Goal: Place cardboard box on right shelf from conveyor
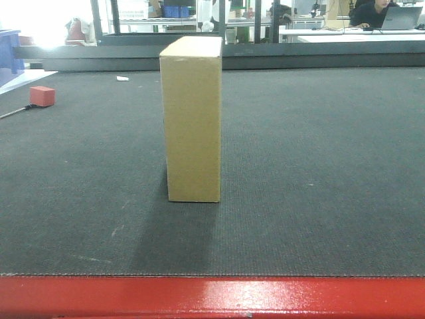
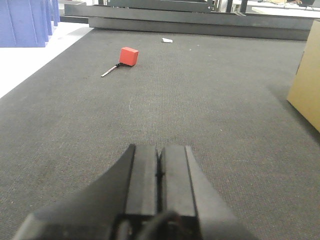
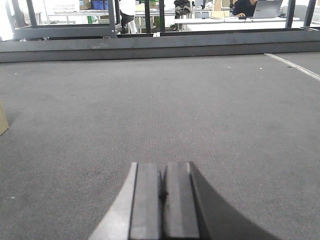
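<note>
The cardboard box (image 1: 193, 119) stands upright near the middle of the conveyor (image 1: 319, 173), tall and narrow, tan-yellow. A corner of the cardboard box (image 2: 306, 90) shows at the right edge of the left wrist view, and a sliver of the cardboard box (image 3: 2, 120) at the left edge of the right wrist view. My left gripper (image 2: 159, 150) is shut with nothing in it, low over the belt, left of the box. My right gripper (image 3: 163, 167) is shut and empty too, right of the box. The right shelf is out of view.
A small red block (image 1: 42, 96) with a thin stick lies on the belt at the far left. Blue plastic bins (image 2: 25, 22) stand beyond the belt's left edge. The red frame edge (image 1: 212, 298) runs along the near side. A dark rail (image 1: 319, 56) bounds the far side.
</note>
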`<action>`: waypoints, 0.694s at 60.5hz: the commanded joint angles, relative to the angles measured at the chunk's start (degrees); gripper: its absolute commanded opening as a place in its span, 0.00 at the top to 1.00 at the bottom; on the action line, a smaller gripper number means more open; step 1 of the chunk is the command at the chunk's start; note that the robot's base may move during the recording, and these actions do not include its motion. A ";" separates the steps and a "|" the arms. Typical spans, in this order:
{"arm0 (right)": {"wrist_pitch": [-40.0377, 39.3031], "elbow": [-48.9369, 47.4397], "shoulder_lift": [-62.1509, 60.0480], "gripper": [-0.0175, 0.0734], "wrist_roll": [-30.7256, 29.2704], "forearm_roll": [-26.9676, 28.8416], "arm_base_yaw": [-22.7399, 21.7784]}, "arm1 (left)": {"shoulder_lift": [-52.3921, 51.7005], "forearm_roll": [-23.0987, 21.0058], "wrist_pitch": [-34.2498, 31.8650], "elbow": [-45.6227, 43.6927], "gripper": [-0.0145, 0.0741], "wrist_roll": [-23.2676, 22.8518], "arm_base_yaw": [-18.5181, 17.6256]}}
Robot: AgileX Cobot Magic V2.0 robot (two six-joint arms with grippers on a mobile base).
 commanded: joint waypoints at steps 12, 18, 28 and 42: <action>-5.24 -0.34 -1.17 0.78 -0.38 -0.29 -0.04 | -0.83 -0.34 -4.79 0.49 0.97 0.01 -0.11; -5.24 -0.34 -1.17 0.78 -0.38 -0.29 -0.04 | -0.83 -0.34 -4.79 0.49 0.97 0.01 -0.11; -5.24 -0.34 -1.17 0.78 -0.38 -0.29 -0.04 | -0.83 -0.34 -4.79 0.49 0.97 0.01 -0.11; -7.71 -0.34 -1.17 0.78 -0.38 -0.29 -0.04 | -0.83 -0.34 -4.79 0.49 0.97 0.01 -0.11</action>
